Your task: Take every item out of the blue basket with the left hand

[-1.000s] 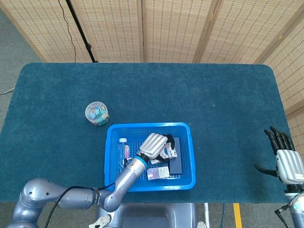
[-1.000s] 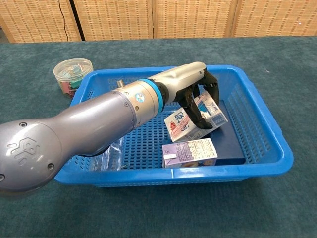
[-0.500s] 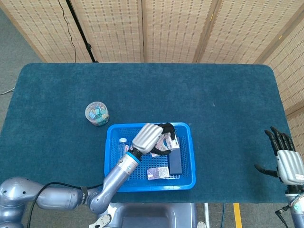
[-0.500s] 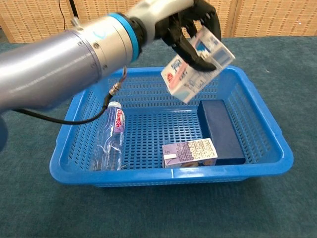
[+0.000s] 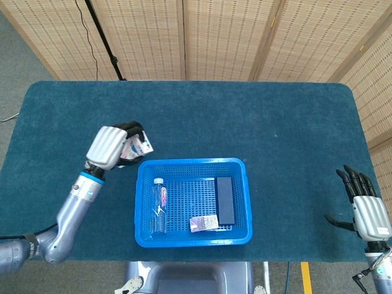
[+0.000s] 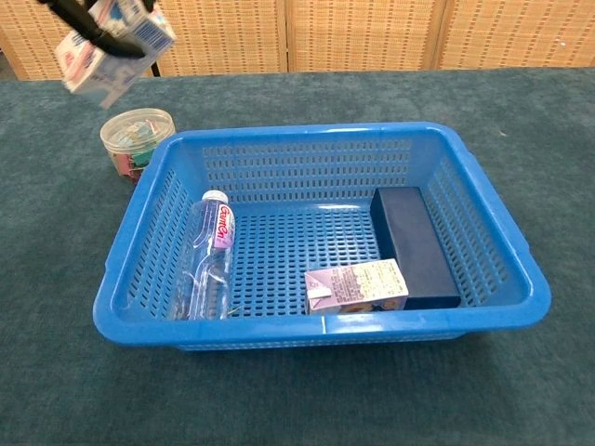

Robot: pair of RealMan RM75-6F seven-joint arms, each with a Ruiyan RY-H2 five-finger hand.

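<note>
My left hand (image 5: 111, 146) holds a white milk carton (image 5: 139, 146) in the air, left of the blue basket (image 5: 246, 202) and over the spot where the round candy jar (image 6: 136, 137) stands. In the chest view the white milk carton (image 6: 113, 45) shows at the top left with black fingers around it. Inside the blue basket (image 6: 502, 232) lie a clear water bottle (image 6: 209, 253), a purple carton (image 6: 358, 284) and a dark blue box (image 6: 415, 243). My right hand (image 5: 365, 208) hangs open at the table's right front edge.
The clear jar of coloured candies stands on the teal table (image 5: 275, 122) just left of the basket's far corner; my left hand hides it in the head view. Wicker screens (image 5: 214, 37) close off the back.
My left hand lifted the white milk carton out of the basket and carried it left, past the basket's rim to above the candy jar. The right hand barely moved.
</note>
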